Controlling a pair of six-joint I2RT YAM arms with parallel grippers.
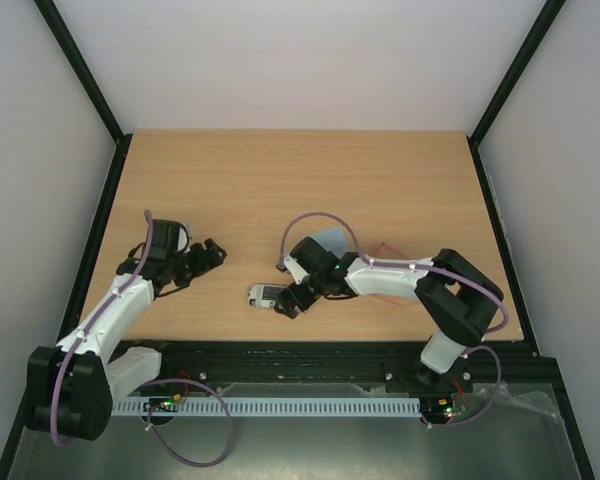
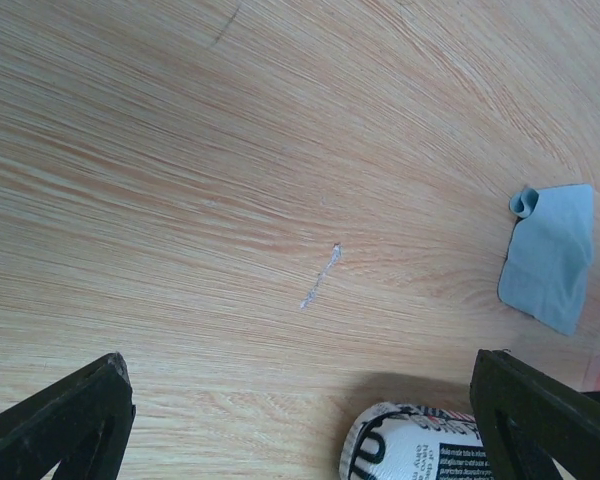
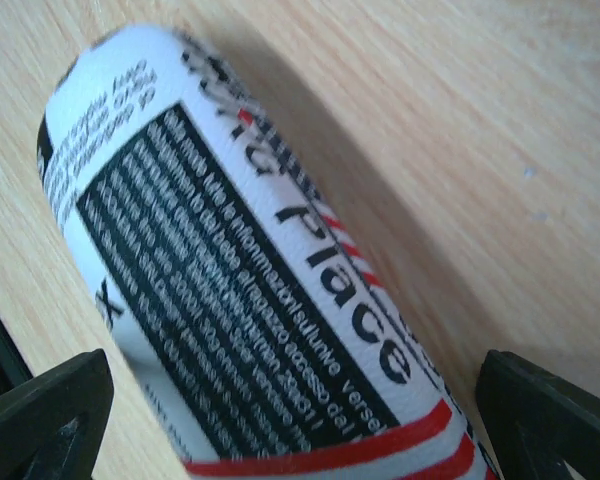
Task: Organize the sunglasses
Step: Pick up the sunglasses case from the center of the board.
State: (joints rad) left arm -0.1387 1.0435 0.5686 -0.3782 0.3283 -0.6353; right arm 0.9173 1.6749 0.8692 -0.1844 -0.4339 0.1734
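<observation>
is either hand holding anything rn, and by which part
Nothing is held. The right hand stands open astride the case, which lies on the table; the left hand is open, with nothing between its fingers.

The wooden table (image 1: 280,180) bears a printed case (image 3: 250,270) near its front edge; a blue cloth (image 2: 550,258); a thin red bag (image 1: 383,249).

free: far tabletop (image 1: 300,175) | obstacles: case (image 3: 245,270) between right fingers (image 3: 42,420); cloth (image 2: 552,255) nearby
</observation>
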